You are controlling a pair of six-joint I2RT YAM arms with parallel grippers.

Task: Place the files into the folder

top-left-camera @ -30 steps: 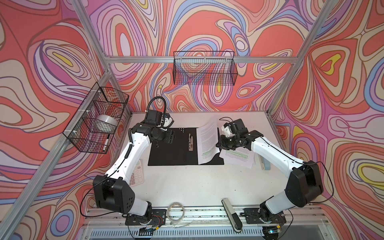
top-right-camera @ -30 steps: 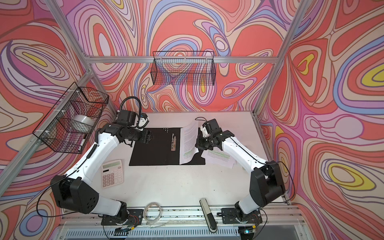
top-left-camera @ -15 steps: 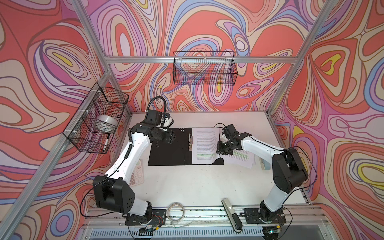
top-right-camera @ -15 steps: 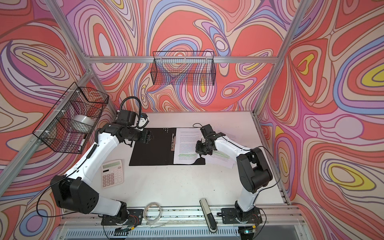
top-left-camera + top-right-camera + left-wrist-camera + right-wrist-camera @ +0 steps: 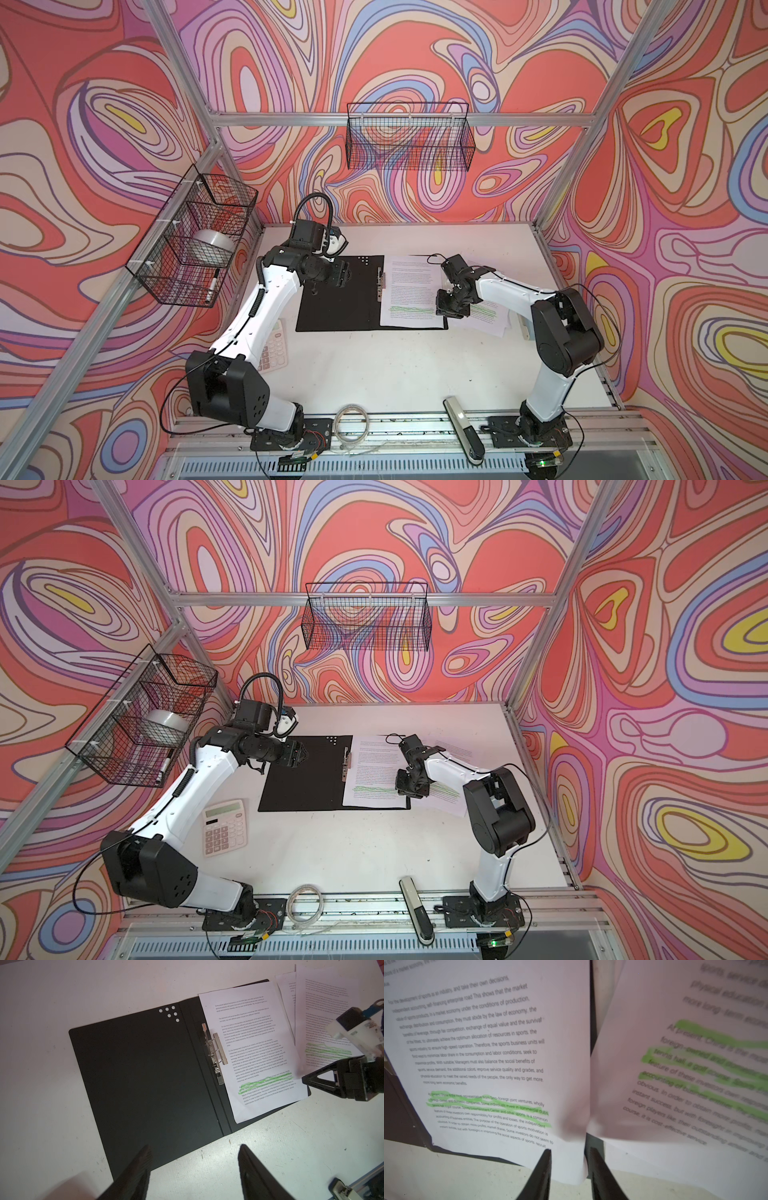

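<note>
Right gripper (image 5: pixel 570 1149) stands parted at the edge of the sheet (image 5: pixel 409 286).
We see the sheet, upright a second ago, lie flat in the folder (image 5: pixel 336 303); left gripper (image 5: pixel 194 1146) gapes empty.

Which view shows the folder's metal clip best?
The left wrist view: the clip is close, sharp and unobstructed on the folder spine. In both top views it is only a small silver strip. The right wrist view shows only sheets, not the clip.
</note>
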